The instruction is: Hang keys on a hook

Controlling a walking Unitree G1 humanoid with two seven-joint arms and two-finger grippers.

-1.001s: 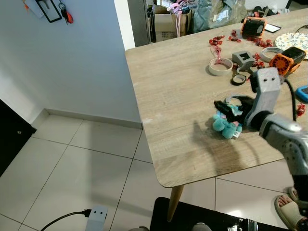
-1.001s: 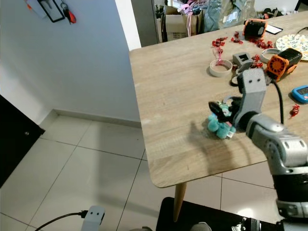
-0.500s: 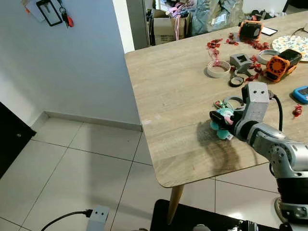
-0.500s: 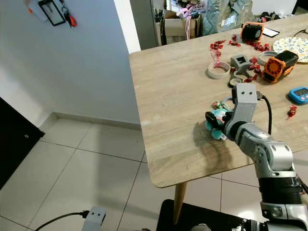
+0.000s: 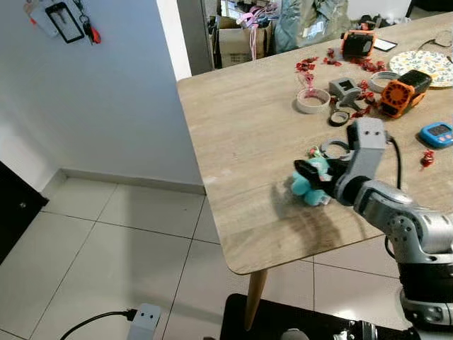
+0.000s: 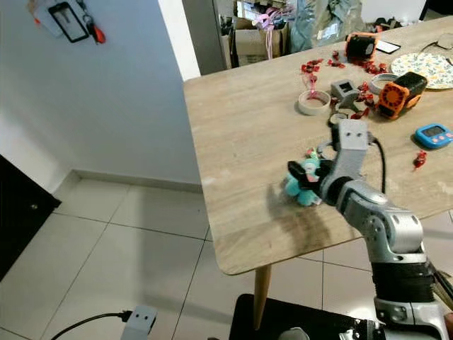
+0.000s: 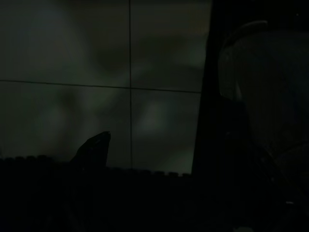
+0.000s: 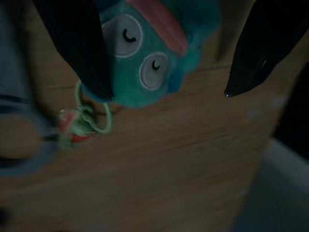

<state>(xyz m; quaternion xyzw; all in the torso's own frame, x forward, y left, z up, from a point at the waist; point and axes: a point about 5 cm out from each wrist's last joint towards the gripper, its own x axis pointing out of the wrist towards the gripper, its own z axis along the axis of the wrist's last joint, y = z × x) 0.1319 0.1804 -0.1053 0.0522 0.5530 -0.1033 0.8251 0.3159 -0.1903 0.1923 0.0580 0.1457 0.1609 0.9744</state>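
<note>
The room had pale square floor tiles (image 5: 106,248) with thin dark grout lines and a plain white wall (image 5: 106,106), and a table (image 5: 241,142) of light wood-grain laminate with rounded corners stood on a slim wooden leg (image 5: 253,312). Nearest the camera, the left arm's pale wrist camera housing with a black cable (image 5: 141,319) showed above the tiles.

Close to the table's front edge lay the keys (image 5: 309,185): a plush teal charm, soft and rounded, with two pale round eyes and a pink band across its head, tied by a thin green cord to a small red piece, with a separate grey ring beside it. The right gripper (image 5: 311,177) reached over it from the silver arm, its two long black fingers (image 8: 77,43) spread apart with the charm lying between them; in the right wrist view one finger overlapped the plush while the other stood clear of it, so no firm clamp could be seen.

The left wrist view was very dark, showing faint tile lines; whether the left gripper (image 7: 91,150) was spread or closed could not be told.

Farther along the table sat a roll of beige tape (image 5: 312,100), a grey blocky part (image 5: 345,88), an orange and black device (image 5: 400,91), a blue timer (image 5: 437,133), scattered red wrappers (image 5: 311,65) and a patterned plate (image 5: 425,62). High on the wall hung a black-framed tag with a red-tipped bunch (image 5: 67,18).
</note>
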